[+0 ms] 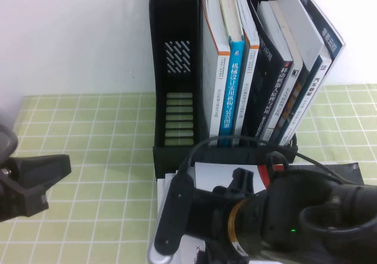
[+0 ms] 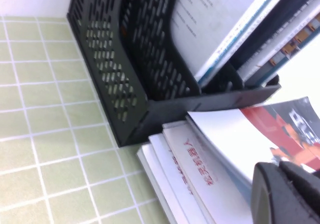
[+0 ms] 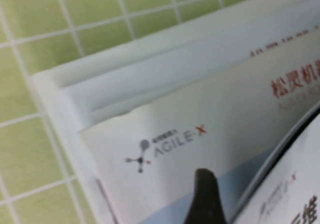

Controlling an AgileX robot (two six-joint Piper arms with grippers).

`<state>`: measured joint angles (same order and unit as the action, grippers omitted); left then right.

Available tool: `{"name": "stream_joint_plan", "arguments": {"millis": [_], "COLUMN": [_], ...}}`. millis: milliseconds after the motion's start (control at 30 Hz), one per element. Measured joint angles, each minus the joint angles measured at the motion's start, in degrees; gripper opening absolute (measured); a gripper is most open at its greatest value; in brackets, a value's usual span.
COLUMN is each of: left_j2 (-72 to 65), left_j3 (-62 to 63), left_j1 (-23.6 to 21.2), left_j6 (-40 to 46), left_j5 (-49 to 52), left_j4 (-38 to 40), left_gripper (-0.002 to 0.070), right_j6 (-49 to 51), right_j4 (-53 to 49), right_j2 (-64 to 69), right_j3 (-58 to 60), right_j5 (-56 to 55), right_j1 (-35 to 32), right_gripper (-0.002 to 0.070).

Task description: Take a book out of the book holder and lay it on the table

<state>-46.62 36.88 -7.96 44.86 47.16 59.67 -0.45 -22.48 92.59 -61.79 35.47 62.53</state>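
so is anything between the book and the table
Yes: a stack of booklets lies under the book, before the book holder, keeping it off the table. The right gripper is above them; the left gripper is at far left.

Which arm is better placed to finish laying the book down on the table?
Probably the right. The right pincer is directly over the book, which is on the pile in front of the holder. The left pincer is far left over the table, away from any book.
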Motion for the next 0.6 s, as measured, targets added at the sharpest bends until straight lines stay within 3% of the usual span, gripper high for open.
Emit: {"name": "stream_joint_plan", "arguments": {"millis": [267, 333, 400, 533, 600], "left_j2": [3.8, 5.8, 8.1, 16.3, 22.6], "left_j3": [-0.1, -0.1, -0.1, -0.2, -0.8], "left_j1": [0.0, 0.6, 1.8, 4.7, 5.9], "left_j6": [0.5, 0.6, 0.8, -3.2, -8.7], "left_j5": [2.1, 2.1, 2.3, 2.4, 1.4], "left_j4": [-1.0, -2.0, -4.0, -11.6, -15.8], "left_gripper": [-0.0002, -0.0002, -0.0003, -0.0003, -0.0003], "right_j6": [-14.3, -16.6, -18.1, -19.1, -19.1], "right_j4": [15.0, 17.1, 17.3, 12.8, 11.9], "right_j2": [-9.6, -12.3, -15.0, -20.7, -22.7], "right_j3": [-6.2, -8.7, -10.3, -11.2, -11.2], "right_j5": [5.5, 8.1, 9.4, 11.5, 13.2], "right_j1": [0.6, 0.6, 0.7, 0.3, -0.7], "right_gripper": [0.0485, 0.0452, 0.0374, 0.0109, 0.0044]}}
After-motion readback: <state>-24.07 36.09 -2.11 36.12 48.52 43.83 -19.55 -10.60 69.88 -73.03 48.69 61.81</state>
